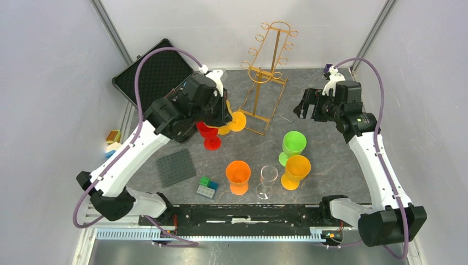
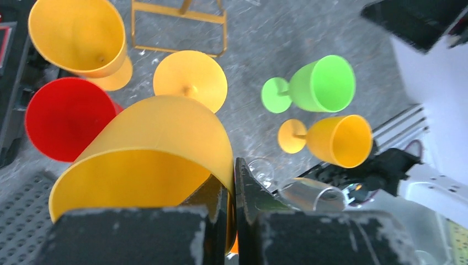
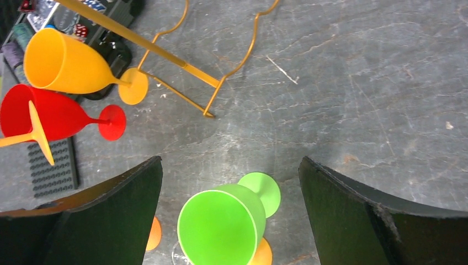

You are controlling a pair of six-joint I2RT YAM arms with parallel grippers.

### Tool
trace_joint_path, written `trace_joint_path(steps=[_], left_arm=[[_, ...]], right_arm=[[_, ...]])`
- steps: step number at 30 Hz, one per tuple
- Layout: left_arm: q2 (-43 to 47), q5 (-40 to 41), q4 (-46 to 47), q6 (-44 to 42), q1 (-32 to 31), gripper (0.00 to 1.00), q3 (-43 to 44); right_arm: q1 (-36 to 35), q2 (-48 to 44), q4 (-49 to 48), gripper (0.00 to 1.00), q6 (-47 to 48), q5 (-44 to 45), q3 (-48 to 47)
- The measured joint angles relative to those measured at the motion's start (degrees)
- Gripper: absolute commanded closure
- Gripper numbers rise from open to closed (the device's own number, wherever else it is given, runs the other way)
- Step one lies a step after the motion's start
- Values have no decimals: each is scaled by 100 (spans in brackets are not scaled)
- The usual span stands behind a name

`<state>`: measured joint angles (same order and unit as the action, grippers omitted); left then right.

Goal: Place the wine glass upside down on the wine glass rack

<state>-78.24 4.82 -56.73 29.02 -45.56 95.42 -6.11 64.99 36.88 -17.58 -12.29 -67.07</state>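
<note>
The left pincer (image 2: 233, 193) is clamped on the rim wall of a yellow wine glass (image 2: 149, 149), with one finger inside the bowl and one outside. The smooth, opaque goblet lies tilted, its round foot pointing away toward the wine glass rack (image 1: 269, 72). The rack is thin gold wire with ring loops and a rectangular base, and it stands upright on the mottled grey desk (image 1: 325, 160). To the rack's right, the right pincer (image 1: 305, 105) hangs spread wide, holding nothing.
</note>
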Motion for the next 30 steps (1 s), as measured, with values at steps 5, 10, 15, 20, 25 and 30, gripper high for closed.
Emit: trace_joint_path(steps=[5,10,15,20,25,30], left_arm=[[118,-592,457,317,168,98,-39],[286,-1357,1392,881,481,98,-802],[400,-2031,2330,1556,745,98,-1593],[415,-2400,2905,1961,778,98,-1871],[415,-2636,3250,2146,778,98,-1902],[415,-2798,3464,2251,782,98,-1963]], right_arm=[[0,7,-76,9,-125,-485,0],[0,50,-439,18,-363,-1307,61],[-28,116,-848,25,-573,-2092,243],[-151,243,-1067,36,-695,-2592,511],[-481,435,-1185,40,-833,-2785,658],[-887,597,-1355,68,-927,-2809,669]])
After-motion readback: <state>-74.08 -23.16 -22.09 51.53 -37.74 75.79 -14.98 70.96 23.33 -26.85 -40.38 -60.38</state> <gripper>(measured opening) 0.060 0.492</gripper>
